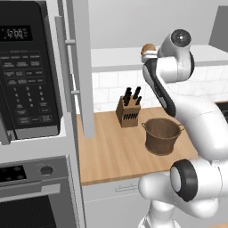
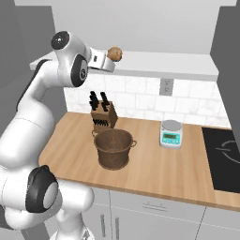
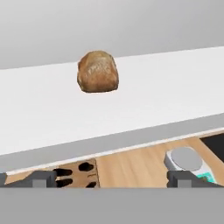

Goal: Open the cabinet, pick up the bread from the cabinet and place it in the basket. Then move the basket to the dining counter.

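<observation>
Currently the two dark fingers (image 3: 39, 179) stand spread wide with nothing between them, level with the front edge of the white shelf (image 3: 175, 87) of the light grey flat-fronted wall cabinet (image 1: 82, 67), whose door stands open. Gripper (image 2: 108, 63) sits just short of the small rounded golden-brown bread roll (image 3: 98, 71), which rests on the shelf, apart from the fingers and roughly centred ahead of them. Judgement: step in hand is the reach for the bread. To do it well, advance straight along the shelf until the roll lies between the fingers, keep them clear of the shelf lip, then close gently. Roll is nearly round; about as tall as wide, no clear pointing direction. Brown round bucket-shaped basket (image 2: 113, 148) stands upright on the wooden surface (image 2: 154, 171) below, mouth up.
</observation>
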Controlling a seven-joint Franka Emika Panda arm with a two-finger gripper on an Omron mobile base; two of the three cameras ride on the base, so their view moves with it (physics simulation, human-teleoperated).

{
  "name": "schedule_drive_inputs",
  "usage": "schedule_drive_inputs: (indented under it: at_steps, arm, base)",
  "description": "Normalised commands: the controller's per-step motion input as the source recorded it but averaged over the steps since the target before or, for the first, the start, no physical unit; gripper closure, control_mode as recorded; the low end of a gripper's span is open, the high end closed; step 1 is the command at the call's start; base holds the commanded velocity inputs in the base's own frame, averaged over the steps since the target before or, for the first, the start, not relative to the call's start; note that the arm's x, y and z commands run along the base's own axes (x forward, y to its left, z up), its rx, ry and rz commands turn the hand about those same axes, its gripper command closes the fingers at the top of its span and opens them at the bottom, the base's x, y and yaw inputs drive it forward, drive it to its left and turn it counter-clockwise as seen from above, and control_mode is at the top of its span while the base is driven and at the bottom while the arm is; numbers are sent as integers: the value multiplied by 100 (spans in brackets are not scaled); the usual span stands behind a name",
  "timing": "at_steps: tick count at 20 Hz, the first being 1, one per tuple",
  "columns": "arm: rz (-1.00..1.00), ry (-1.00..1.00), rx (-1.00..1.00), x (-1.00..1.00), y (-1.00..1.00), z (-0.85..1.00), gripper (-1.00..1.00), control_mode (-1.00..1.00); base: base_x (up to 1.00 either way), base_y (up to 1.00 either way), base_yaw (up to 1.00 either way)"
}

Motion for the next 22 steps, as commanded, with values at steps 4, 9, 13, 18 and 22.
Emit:
schedule_drive_inputs:
  at_steps: [4,9,13,18,22]
  arm:
    - [3,0,0,18,18,26,-100,-100]
    - [0,3,0,25,0,5,-100,-100]
    - [-3,5,6,38,-13,0,-100,-100]
    - [-1,3,0,61,-5,0,-100,-100]
    - [0,0,0,48,-9,0,-100,-100]
  base:
    - [0,0,0]
    - [0,0,0]
    - [0,0,0]
    - [0,0,0]
    - [0,0,0]
